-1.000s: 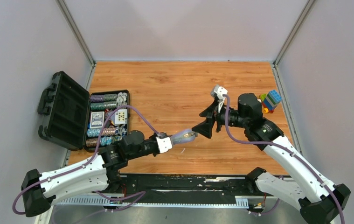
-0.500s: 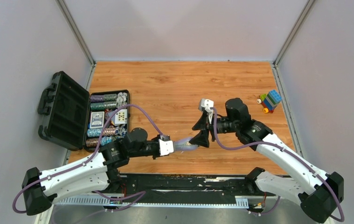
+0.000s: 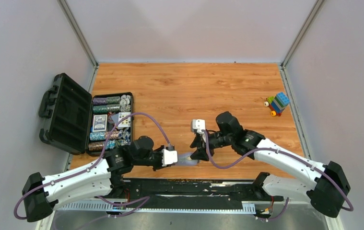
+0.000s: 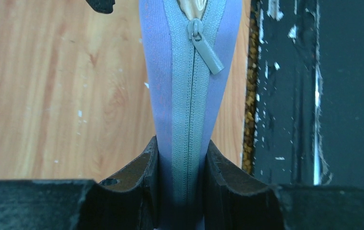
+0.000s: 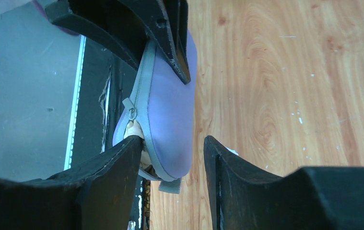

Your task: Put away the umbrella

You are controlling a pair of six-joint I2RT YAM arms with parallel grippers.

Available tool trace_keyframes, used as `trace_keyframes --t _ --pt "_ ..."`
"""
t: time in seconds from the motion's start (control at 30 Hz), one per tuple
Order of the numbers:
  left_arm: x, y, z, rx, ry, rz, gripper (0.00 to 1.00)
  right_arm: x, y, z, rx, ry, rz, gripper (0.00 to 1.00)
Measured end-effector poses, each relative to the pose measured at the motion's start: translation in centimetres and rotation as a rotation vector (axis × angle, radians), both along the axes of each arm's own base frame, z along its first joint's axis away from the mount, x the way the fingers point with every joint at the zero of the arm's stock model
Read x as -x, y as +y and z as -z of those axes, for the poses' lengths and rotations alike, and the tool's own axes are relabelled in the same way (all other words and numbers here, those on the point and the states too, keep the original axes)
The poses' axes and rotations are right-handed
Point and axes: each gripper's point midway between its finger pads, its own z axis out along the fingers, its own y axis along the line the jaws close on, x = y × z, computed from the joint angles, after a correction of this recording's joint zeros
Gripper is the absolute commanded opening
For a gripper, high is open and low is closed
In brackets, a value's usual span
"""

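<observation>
Low centre, the left tool [image 4: 181, 143] clamps the lilac case [image 4: 158, 86], beige umbrella [image 4: 194, 7] showing inside its part-open zip [image 4: 189, 120], while the right tool [image 5: 172, 143] has swung in from upper right, jaws narrowing but still apart around the free end, probably readying the zip's closing.

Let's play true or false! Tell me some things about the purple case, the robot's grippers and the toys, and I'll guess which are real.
1. The left gripper clamps the case. True.
2. The zipper is shut all the way. False: beyond the pull it is open, and the beige umbrella shows.
3. The right gripper has its jaws on either side of the case's end. True.
4. The chip box is closed. False: its lid stands open.
5. The block toy sits in the chip box. False: it stands far off at the right.
</observation>
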Motion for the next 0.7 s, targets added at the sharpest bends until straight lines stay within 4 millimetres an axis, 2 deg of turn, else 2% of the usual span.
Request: trace_keyframes --t 0.1,0.2,0.3,0.47,0.6,0.7 --pt "0.9 0.6 1.4 -0.040 0.044 0.020 0.00 1.1 0.8 1.7 0.049 -0.014 -0.062 0.47" --pt "1.4 1.1 2.7 -0.074 0.073 0.025 0.00 1.9 1.3 3.3 0.090 -0.010 -0.111 0.27" --pt "1.2 1.7 3.9 -0.113 0.083 0.002 0.01 1.9 1.7 4.8 0.121 0.003 -0.125 0.18" --pt "0.4 2.9 6.0 -0.203 0.078 -0.053 0.14 0.7 2.6 7.5 0.122 -0.025 -0.090 0.20" --pt "-0.1 3.1 7.0 -0.246 0.080 -0.074 0.38 0.1 2.7 9.4 0.086 -0.070 -0.053 0.20" --pt "-0.2 2.9 7.2 -0.247 0.091 -0.084 0.44 -0.4 2.6 10.3 0.060 -0.083 -0.023 0.21"
